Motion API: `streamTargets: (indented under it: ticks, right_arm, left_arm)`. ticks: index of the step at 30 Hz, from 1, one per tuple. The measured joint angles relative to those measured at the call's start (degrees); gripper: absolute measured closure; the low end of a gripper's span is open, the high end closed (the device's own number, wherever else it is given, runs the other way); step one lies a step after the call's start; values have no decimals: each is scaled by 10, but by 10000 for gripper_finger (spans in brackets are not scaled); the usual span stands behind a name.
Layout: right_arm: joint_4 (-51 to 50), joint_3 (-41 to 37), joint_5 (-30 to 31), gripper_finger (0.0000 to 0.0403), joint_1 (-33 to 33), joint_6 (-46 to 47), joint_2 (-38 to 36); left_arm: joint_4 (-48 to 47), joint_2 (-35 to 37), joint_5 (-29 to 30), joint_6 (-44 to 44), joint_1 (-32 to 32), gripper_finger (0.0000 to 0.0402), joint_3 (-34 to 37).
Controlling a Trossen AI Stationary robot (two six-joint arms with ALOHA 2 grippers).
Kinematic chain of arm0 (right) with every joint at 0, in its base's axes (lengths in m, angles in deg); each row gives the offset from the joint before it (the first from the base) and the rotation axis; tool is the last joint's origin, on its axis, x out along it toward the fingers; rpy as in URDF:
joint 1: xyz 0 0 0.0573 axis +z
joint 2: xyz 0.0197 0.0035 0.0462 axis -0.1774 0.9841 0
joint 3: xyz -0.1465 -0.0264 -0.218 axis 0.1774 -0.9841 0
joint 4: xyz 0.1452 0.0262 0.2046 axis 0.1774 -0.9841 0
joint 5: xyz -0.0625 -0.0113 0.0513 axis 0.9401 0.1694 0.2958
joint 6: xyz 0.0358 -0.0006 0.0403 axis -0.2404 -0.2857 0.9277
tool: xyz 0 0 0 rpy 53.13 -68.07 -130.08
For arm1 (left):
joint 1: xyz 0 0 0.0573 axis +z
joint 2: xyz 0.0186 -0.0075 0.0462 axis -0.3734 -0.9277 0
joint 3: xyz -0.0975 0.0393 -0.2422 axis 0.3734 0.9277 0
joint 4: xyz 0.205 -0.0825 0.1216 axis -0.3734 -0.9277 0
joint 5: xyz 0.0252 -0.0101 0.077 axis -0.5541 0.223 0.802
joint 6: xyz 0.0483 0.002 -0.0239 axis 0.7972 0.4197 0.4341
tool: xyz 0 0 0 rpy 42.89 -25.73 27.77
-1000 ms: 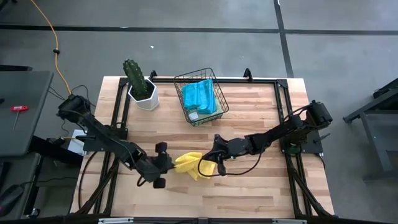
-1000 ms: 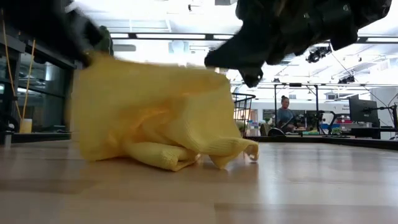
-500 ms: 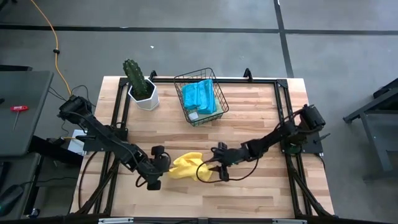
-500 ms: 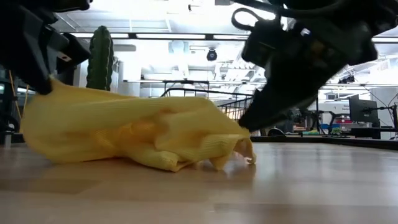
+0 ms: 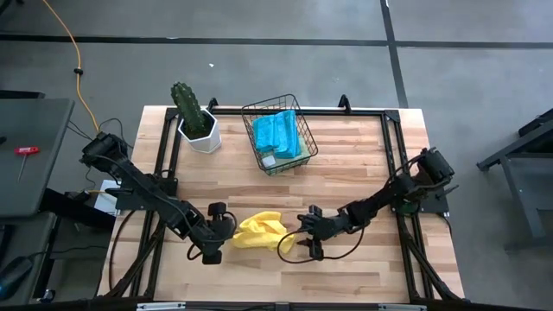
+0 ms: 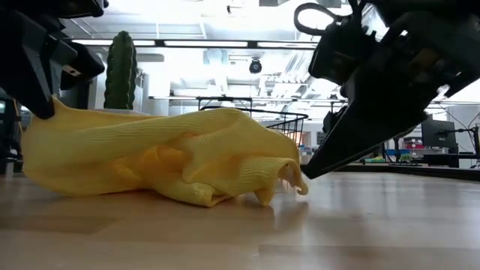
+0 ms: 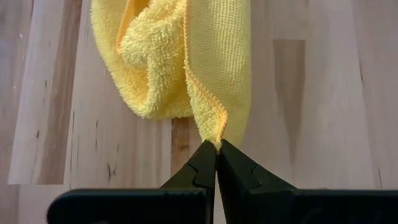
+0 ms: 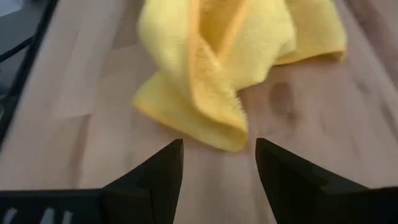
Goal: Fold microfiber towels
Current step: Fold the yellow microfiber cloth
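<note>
A crumpled yellow microfiber towel [image 5: 259, 231] lies on the wooden table near its front edge, resting on its bunched folds [image 6: 195, 191]. My left gripper [image 5: 228, 231] is at the towel's left end, shut on it [image 7: 216, 148]. My right gripper [image 5: 298, 245] hovers low just off the towel's right end, open [image 8: 219, 155], with nothing between its fingers. The nearest fold [image 8: 214, 127] lies a little ahead of the fingertips. In the low view the right gripper's tip [image 6: 309, 172] is close to the towel's drooping right end [image 6: 292, 180]. My left gripper pinches the towel's stitched hem [image 7: 214, 134] between its two fingertips, at a corner or an end of the edge. The fingers slant down from the table's left. That end [image 6: 56, 109] is held slightly up while the rest lies slack on the table.
A black wire basket [image 5: 298, 160] with folded teal towels [image 5: 276, 131] stands at the back centre. A cactus in a white pot [image 5: 195, 117] stands at the back left. A black frame [image 5: 393, 155] runs round the table's edges. Bare wood lies to the right of the yellow towel.
My right gripper has opened and let go of the towel's right end, then sunk toward the table's near edge. The towel, held up spread between both grippers before, has slumped onto the table. Its left end stays in my left gripper, which has tipped.
</note>
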Motion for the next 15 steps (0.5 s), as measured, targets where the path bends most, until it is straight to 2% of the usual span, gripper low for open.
streamTargets:
  ticks: [4,12,15]
  right_arm:
    - [11,0,26,210,-5,0,16]
    - [141,1,-12,210,-13,-10,87]
    - [151,1,-15,211,-13,-22,92]
  left_arm:
    - [0,0,1,0,0,402,0]
    - [0,0,1,0,0,401,0]
    - [0,0,1,0,0,401,0]
